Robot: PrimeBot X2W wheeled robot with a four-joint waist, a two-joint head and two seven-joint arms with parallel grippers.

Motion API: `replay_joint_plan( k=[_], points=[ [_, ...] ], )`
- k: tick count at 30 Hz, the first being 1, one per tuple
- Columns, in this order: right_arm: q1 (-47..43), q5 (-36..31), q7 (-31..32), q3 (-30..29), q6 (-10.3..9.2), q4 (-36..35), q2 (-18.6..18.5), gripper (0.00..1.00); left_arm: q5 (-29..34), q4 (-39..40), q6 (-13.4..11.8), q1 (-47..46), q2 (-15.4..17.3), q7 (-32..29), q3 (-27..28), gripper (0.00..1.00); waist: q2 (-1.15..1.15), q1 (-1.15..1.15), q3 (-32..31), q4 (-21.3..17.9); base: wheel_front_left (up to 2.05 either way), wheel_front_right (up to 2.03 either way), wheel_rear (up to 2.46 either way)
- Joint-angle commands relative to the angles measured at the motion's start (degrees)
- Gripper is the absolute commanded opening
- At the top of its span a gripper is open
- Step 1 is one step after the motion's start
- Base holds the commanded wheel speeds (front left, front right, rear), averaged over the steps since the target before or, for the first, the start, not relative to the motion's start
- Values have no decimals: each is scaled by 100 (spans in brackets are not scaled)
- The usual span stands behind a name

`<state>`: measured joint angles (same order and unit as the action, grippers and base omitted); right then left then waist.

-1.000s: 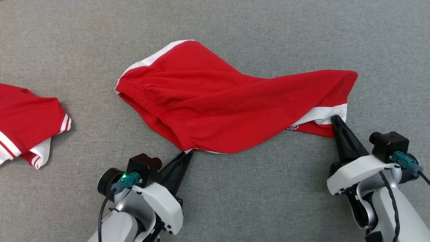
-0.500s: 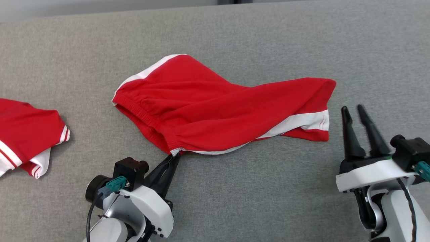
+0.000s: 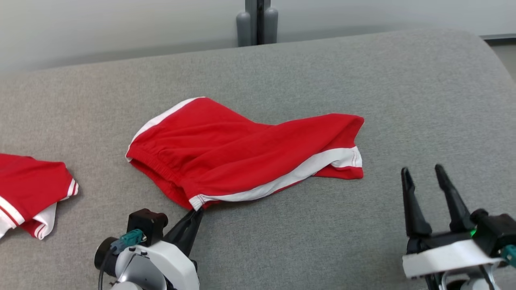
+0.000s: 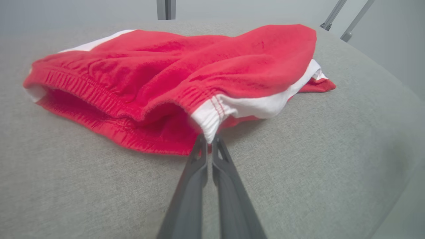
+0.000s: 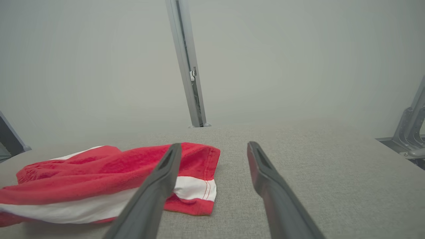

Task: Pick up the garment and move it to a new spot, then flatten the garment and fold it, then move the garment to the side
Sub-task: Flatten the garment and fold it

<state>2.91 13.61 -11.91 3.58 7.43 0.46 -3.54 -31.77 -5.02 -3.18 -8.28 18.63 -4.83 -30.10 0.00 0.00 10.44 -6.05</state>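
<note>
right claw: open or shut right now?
Open. The right claw has its fingers spread apart, nothing between them, off to the side of the red shorts.

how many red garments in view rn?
2: red shorts mid-surface, corner pinched in the left claw; a red-and-white garment at the head view's left edge, partly cropped. More could lie beyond.

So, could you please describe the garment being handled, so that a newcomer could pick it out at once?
On the grey padded surface, look to the middle for the red shorts with a white side stripe. Unlike the other red garment at the left edge, their waistband corner is pinched in the left hand.
</note>
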Motion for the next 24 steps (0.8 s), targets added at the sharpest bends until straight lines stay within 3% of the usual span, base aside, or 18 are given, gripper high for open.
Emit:
replay_joint_plan(
  k=[1,10,24],
  points=[
    [-208,-31,110,6,11,-107,15,100,-87,-17,-10,90,-1,-12,33,0,0,0,-148,-79,0,0,0],
    [-814,13,376,-15,11,-524,64,100,-175,-49,-84,230,24,-54,34,0,0,0,-342,-124,0,0,0],
    [-814,191,386,-10,11,-525,65,100,-222,4,-120,197,71,-118,-4,0,0,0,-254,-95,0,0,0]
  ],
)
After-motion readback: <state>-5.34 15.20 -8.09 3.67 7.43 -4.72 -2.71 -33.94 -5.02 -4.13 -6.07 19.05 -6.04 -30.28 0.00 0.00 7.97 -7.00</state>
